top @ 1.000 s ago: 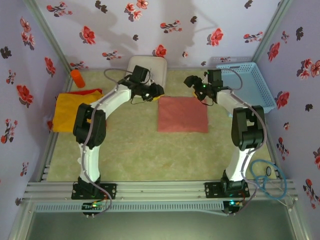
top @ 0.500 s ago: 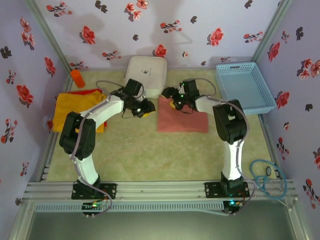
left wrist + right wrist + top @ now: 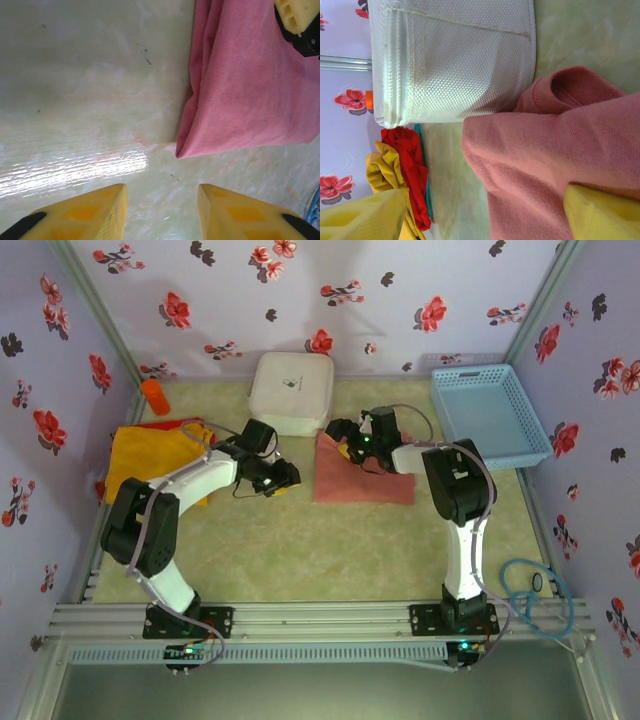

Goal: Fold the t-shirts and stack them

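- Top external: we judge the pink shirt point(image 3: 365, 483) folded at centre and the yellow shirt point(image 3: 150, 455) folded flat at left, already stacked on the red one.
- Left wrist: left gripper point(image 3: 161, 200) parted and empty, near the pink shirt's corner.
- Right wrist: right gripper point(image 3: 485, 200) wide over the pink shirt; a red shirt point(image 3: 412, 165) lies under the yellow shirt.

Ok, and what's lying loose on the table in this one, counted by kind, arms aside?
T-shirts: 4 (salmon-pink t-shirt, yellow-orange t-shirt, red t-shirt showing at its edge, teal t-shirt showing under the red)
White box: 1
Light blue basket: 1
Orange cylinder: 1
Total: 7
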`<act>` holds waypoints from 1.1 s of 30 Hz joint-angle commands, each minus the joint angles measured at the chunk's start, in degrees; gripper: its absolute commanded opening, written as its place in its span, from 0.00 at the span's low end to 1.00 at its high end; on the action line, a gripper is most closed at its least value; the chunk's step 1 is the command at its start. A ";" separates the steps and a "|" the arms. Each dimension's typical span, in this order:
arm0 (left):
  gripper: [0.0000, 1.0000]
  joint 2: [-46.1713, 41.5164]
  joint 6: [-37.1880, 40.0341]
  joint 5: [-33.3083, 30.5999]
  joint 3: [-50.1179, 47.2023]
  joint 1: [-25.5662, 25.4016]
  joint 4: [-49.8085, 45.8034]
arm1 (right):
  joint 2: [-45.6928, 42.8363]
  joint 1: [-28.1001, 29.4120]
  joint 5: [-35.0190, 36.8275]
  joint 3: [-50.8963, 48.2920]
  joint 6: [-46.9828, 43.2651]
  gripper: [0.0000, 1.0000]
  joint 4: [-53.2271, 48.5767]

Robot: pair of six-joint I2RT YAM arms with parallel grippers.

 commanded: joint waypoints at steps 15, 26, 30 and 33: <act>0.47 -1.17 -2.83 0.66 -9.20 -2.14 10.98 | -7.78 9.56 6.35 -24.35 5.88 0.85 2.26; 0.52 0.71 -1.32 -2.53 -9.05 -6.73 13.60 | -21.42 10.56 15.57 -14.41 -6.19 0.92 -24.15; 0.52 0.97 -2.20 -2.53 -9.66 -7.39 14.84 | -26.04 10.48 17.70 -9.78 -10.66 0.99 -30.64; 0.54 1.98 -1.65 -2.14 -8.09 -8.40 14.38 | -27.67 10.45 18.80 -5.72 -13.40 0.99 -36.24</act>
